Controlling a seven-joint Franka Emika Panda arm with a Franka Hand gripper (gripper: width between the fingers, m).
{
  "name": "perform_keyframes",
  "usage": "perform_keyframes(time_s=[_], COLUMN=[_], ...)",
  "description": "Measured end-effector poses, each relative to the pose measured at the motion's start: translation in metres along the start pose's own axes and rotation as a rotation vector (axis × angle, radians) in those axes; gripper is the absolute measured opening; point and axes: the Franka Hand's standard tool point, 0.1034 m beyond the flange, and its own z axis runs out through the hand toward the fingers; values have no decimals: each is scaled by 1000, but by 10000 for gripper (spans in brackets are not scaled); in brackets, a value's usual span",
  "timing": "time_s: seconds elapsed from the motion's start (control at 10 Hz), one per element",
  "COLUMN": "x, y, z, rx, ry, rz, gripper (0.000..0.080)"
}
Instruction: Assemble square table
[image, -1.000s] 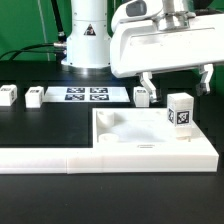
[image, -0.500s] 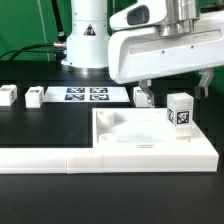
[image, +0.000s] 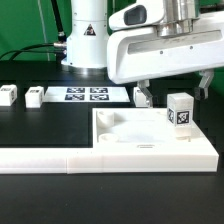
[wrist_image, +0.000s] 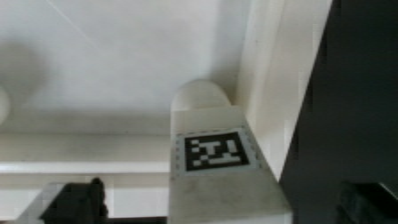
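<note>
Status: claw (image: 175, 88) spread wide, holding nothing. It hangs over the upright leg (image: 180, 108) with one finger on each side. The wrist view shows a gap between the leg and each finger, so no contact.

Progress: the tabletop (image: 150, 135) lies flat on the bench (image: 40, 125), directly under the claw. The upright leg stands at the tabletop's corner, right below the claw's middle. I cannot tell whether it is fully seated or only standing there. My judgement is that one leg of four is in place and the job is at an early stage.

Left to do:
- The spare leg (image: 141, 96) sits on the bench just beside one of my fingers, off the tabletop.
- The third leg (image: 35, 96) and fourth leg (image: 9, 95) sit well apart from the claw, beyond the marker board (image: 87, 95).
- All three are loose and not yet fitted.

A low wall (image: 40, 158) appears to butt against the tabletop edge on the side away from the spare leg.

Materials:
- The tabletop is smooth white plastic with a slight sheen, and has shallow moulded hollows with rounded edges.
- The legs are the same white plastic — blocky, each with a black-and-white square tag on a flat face.
- In the wrist view the upright leg's end looks rounded.
- The bench is dull black.
</note>
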Motion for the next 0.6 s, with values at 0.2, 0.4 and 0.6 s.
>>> perform_keyframes(time_s=[0.2, 0.4, 0.6], x=[4, 0, 2], y=[0, -3, -3], z=[0, 2, 4], rx=[1, 17, 14], ry=[5, -89, -65], rz=[3, 2, 0], gripper=[649, 649, 649])
